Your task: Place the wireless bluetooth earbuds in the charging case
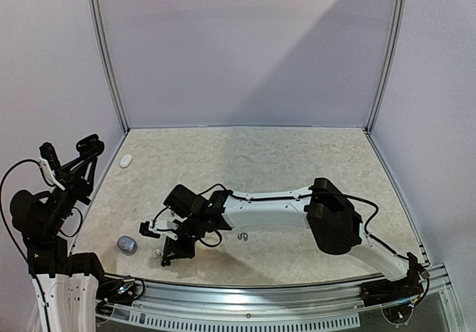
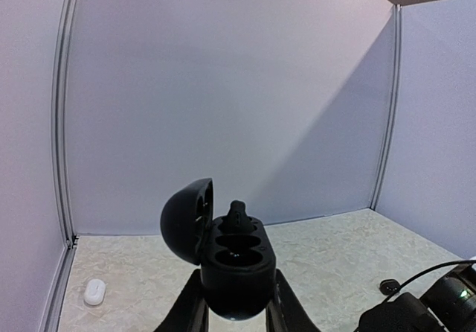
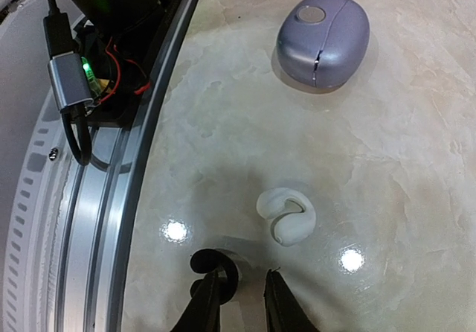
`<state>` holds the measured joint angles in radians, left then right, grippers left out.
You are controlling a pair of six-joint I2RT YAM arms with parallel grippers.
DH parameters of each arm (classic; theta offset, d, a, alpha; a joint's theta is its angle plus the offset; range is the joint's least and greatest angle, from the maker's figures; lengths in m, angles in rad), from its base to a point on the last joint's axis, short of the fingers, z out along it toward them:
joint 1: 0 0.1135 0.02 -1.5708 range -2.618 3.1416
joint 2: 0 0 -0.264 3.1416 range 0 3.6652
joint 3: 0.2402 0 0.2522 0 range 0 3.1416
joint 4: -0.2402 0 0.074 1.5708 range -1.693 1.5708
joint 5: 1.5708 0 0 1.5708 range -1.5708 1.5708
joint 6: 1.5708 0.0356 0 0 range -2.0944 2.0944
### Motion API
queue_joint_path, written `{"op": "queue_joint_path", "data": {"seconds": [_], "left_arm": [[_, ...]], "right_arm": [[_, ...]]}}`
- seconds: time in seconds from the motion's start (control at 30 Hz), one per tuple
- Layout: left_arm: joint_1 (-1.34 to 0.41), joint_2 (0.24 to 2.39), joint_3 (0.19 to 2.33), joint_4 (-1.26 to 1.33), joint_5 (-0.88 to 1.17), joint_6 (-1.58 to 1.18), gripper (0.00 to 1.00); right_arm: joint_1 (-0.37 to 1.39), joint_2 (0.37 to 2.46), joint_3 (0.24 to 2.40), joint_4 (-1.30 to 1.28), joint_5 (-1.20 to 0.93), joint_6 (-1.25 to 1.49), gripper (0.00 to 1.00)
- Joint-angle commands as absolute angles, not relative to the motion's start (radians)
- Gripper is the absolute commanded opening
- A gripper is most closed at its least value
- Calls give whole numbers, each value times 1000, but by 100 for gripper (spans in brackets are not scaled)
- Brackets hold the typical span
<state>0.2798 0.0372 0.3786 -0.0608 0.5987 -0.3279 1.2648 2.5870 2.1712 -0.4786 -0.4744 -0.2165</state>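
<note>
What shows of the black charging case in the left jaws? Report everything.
The black charging case is a smooth, matte, pebble-shaped shell that looks like plastic. It is held aloft, pinched at its lower sides by the left jaws. Its domed lid stands hinged open to the left. Two hollows in its top face look empty, and a small black bud sticks up at the far end. Nothing else touches it.

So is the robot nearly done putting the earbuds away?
Not yet. Done: the black case, open in the left gripper's jaws, holds the first black earbud. In hand: the right gripper is at the second black earbud; not gripped yet. Left: seat it; a white earbud lies loose.
</note>
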Motion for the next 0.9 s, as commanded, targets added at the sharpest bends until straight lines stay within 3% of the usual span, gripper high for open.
{"op": "queue_joint_path", "data": {"seconds": [0.0,0.27,0.5,0.87], "left_arm": [[289,22,367,-32,617,-338,0],[288,15,364,-20,627,-340,0],[280,13,362,-17,632,-342,0],[279,15,364,-17,635,-344,0]], "right_arm": [[1300,2569,2142,-549,-479,-235,23],[1304,2583,2149,-550,-470,-225,22],[1311,2578,2143,-551,-466,-220,9],[1314,2554,2132,-522,-455,-224,18]]}}
